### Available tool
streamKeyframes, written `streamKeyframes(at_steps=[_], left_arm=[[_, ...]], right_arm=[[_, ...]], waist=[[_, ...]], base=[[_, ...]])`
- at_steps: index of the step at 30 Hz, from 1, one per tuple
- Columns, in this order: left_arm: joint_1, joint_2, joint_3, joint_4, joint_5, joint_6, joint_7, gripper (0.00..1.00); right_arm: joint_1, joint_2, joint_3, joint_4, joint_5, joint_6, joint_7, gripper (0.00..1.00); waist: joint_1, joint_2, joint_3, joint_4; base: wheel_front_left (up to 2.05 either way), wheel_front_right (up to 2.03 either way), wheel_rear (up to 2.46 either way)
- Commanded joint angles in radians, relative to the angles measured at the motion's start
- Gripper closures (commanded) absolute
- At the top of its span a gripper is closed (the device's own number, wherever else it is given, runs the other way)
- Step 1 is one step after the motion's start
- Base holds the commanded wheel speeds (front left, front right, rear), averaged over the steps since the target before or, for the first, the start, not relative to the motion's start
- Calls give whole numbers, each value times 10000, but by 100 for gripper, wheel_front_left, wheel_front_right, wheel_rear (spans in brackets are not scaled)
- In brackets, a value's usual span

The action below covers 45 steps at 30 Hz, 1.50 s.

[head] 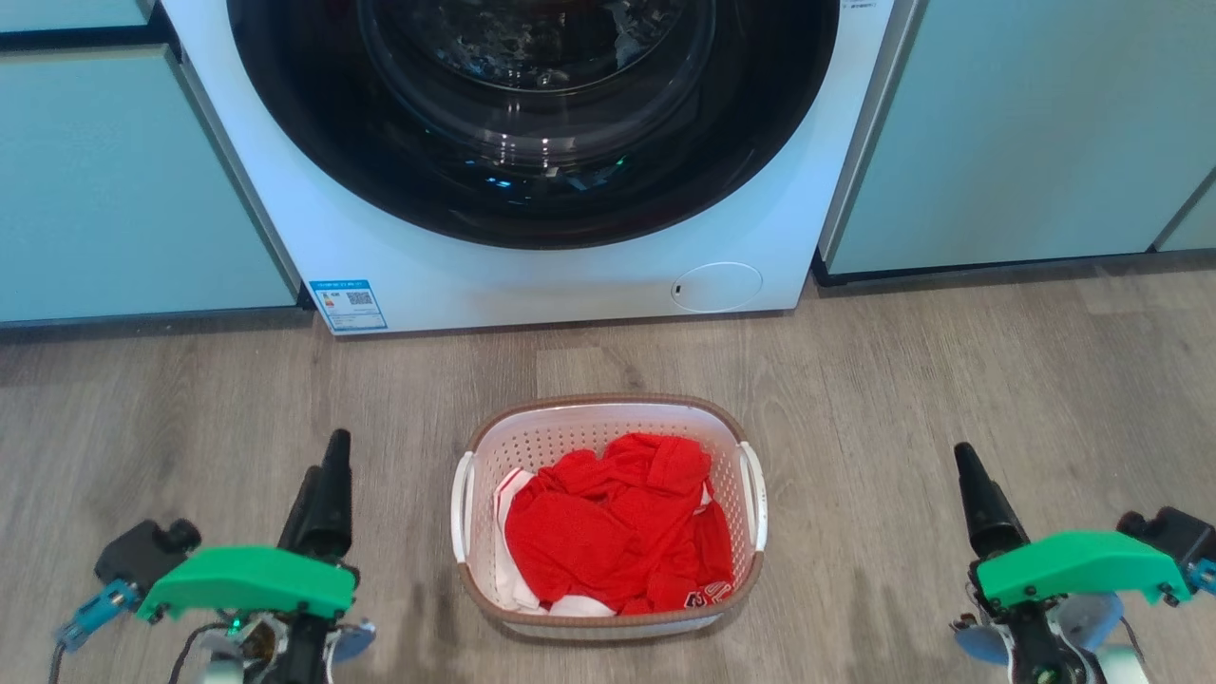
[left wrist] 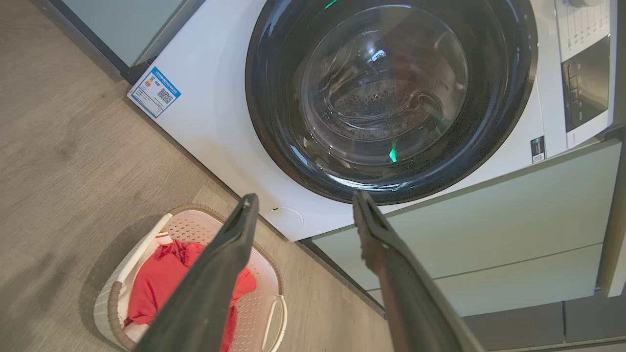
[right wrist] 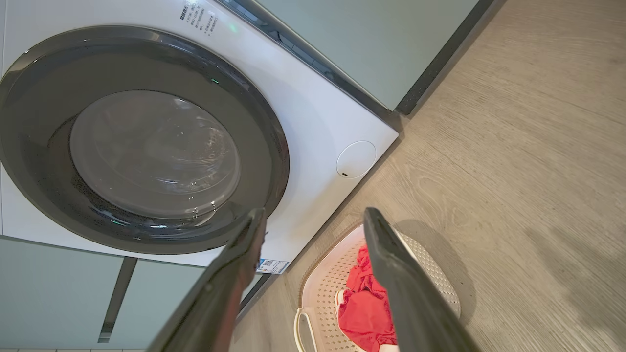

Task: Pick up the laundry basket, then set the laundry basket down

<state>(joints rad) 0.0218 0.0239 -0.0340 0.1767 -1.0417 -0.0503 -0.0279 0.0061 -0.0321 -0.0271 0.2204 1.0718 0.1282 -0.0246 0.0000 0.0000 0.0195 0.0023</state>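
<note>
Left end effector point(left wrist: 305, 197), fingers spread and empty, hovers well left of the laundry basket point(head: 570, 442) on the wooden floor point(head: 883, 380). White, perforated and brown-rimmed, it holds red clothing point(head: 608, 532). Right end effector point(right wrist: 314, 213), equally spread, flanks its right.

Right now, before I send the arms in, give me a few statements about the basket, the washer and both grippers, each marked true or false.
1. The laundry basket stands on the wooden floor in front of the washing machine. True.
2. The laundry basket is empty. False: a red garment lies in it.
3. The left gripper is shut on a basket handle. False: its jaws are open and it is off to the basket's left, apart from it.
4. The right gripper is open and holds nothing. True.
5. The washing machine's door is swung open. False: it is closed.
</note>
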Motion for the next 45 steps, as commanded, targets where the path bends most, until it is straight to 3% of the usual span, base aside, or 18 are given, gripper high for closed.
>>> streamKeyframes(at_steps=[1, 25, 45], left_arm=[[-423, 113, 26, -434, 327, 82, -99, 0], [-91, 582, -855, -873, 3882, 1038, -833, 0], [145, 849, -1405, -1278, 6220, 1671, -1390, 0]], right_arm=[[-448, -86, 141, -450, -289, 10, -141, 0], [-368, -117, 806, -839, -3508, 15, -871, 0], [-236, -141, 1175, -1210, -5828, 19, -1427, 0]], waist=[[0, 0, 0, 1], [0, 0, -62, -27], [0, 0, -108, -44]], base=[[0, 0, 0], [0, 0, 0], [0, 0, 0]])
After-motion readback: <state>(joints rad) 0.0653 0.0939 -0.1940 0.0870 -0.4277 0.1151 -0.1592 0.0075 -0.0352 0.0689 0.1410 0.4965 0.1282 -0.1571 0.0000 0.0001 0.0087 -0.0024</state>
